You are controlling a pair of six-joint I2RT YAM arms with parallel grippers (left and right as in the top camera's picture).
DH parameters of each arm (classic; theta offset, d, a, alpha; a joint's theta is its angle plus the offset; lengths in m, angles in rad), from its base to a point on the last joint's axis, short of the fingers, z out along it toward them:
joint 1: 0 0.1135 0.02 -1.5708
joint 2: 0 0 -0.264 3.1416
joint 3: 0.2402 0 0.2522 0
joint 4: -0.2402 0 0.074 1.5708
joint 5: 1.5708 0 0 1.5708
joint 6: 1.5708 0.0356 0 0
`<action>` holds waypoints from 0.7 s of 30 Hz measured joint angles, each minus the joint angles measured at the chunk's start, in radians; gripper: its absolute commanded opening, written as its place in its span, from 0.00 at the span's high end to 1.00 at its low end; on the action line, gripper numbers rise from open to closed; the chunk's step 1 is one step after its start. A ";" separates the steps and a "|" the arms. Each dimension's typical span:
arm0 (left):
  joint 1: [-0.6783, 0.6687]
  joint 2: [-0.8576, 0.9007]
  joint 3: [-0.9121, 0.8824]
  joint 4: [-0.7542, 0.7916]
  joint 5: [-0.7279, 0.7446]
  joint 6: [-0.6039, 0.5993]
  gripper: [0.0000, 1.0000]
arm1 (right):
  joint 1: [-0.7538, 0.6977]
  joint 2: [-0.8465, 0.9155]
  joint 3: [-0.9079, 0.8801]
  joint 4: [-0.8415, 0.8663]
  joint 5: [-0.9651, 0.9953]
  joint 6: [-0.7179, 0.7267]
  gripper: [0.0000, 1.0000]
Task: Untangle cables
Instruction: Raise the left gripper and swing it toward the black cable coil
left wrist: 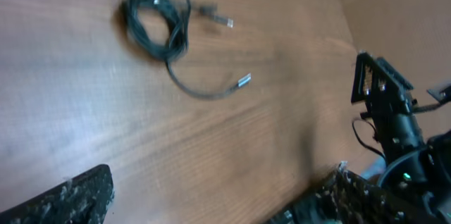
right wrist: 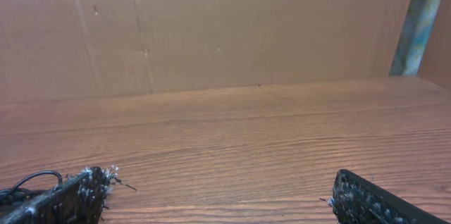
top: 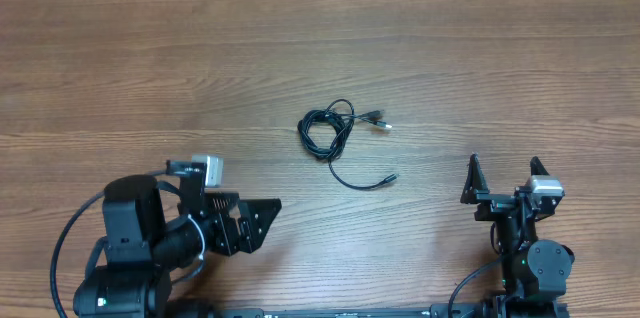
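Note:
A tangled bundle of black cables (top: 328, 133) lies near the table's middle, with one plug end (top: 381, 122) to its right and a loose tail ending in a plug (top: 389, 178) below. In the left wrist view the bundle (left wrist: 156, 23) sits at the upper left. My left gripper (top: 262, 220) is open and empty, below and left of the bundle; its fingers frame bare table (left wrist: 218, 196). My right gripper (top: 505, 182) is open and empty at the lower right, apart from the cables; in its wrist view it is over bare wood (right wrist: 222, 196).
A cardboard wall (right wrist: 225, 27) stands behind the wooden table (top: 200, 68). The right arm (left wrist: 394, 118) shows at the right edge of the left wrist view.

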 measured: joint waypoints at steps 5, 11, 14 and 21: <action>0.000 0.000 0.000 -0.050 -0.009 -0.013 0.08 | 0.000 0.000 0.000 0.000 0.001 0.000 0.00; 0.000 0.000 0.000 -0.051 -0.084 -0.069 0.19 | 0.000 0.000 0.000 0.000 0.000 0.000 0.00; 0.000 0.000 0.000 -0.051 -0.122 -0.118 0.23 | 0.000 0.000 0.000 0.000 0.000 0.000 0.00; 0.000 0.000 0.000 -0.002 -0.149 -0.191 0.24 | 0.000 0.000 0.000 -0.001 0.000 0.000 0.00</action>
